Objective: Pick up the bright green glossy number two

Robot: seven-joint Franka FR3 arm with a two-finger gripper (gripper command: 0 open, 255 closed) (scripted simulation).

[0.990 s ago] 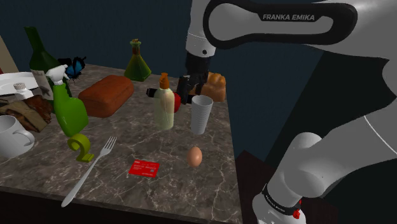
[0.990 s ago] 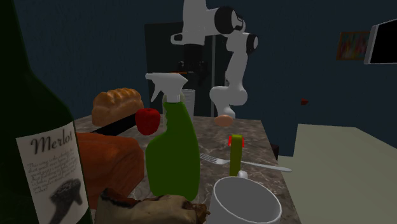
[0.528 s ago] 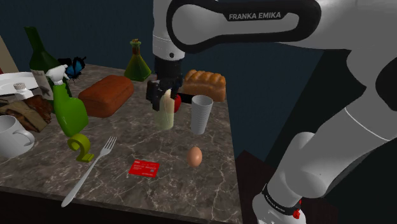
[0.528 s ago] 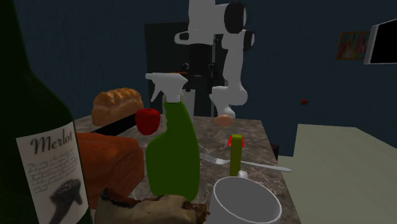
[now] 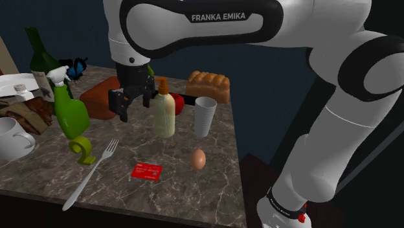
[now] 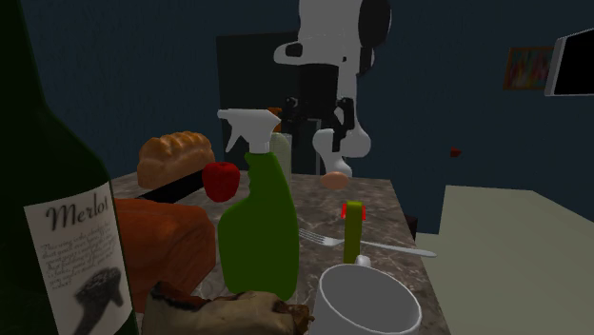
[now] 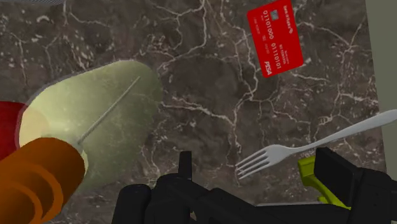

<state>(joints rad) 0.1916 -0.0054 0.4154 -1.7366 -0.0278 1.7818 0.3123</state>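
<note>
The bright green glossy number two (image 5: 81, 150) stands on the marble table (image 5: 175, 188), by the fork's tines and in front of the green spray bottle (image 5: 68, 111). It also shows beside the white mug (image 6: 353, 233), and as a green sliver (image 7: 310, 174) by one black finger in the wrist view. My gripper (image 5: 134, 107) hangs open above the table, between the brown loaf (image 5: 103, 97) and the pale bottle with the orange cap (image 5: 164, 111). It is up and to the shoulder view's right of the two, holding nothing. From the other side the gripper (image 6: 319, 116) hangs high over the table.
A fork (image 5: 90, 173), a red card (image 5: 145, 171) and an egg (image 5: 198, 159) lie near the front edge. A red apple (image 5: 177, 102) and a bread loaf (image 5: 208, 85) stand behind the pale bottle, and a white cup to its right. A wine bottle (image 5: 40, 61) and mug (image 5: 10, 137) are at the left.
The arm has swung towards the shoulder view's left, carrying the gripper from over the bread loaf, past the pale bottle, to the space beside the brown loaf. The pale bottle has shifted a little towards the front left; nothing else on the table moved.
</note>
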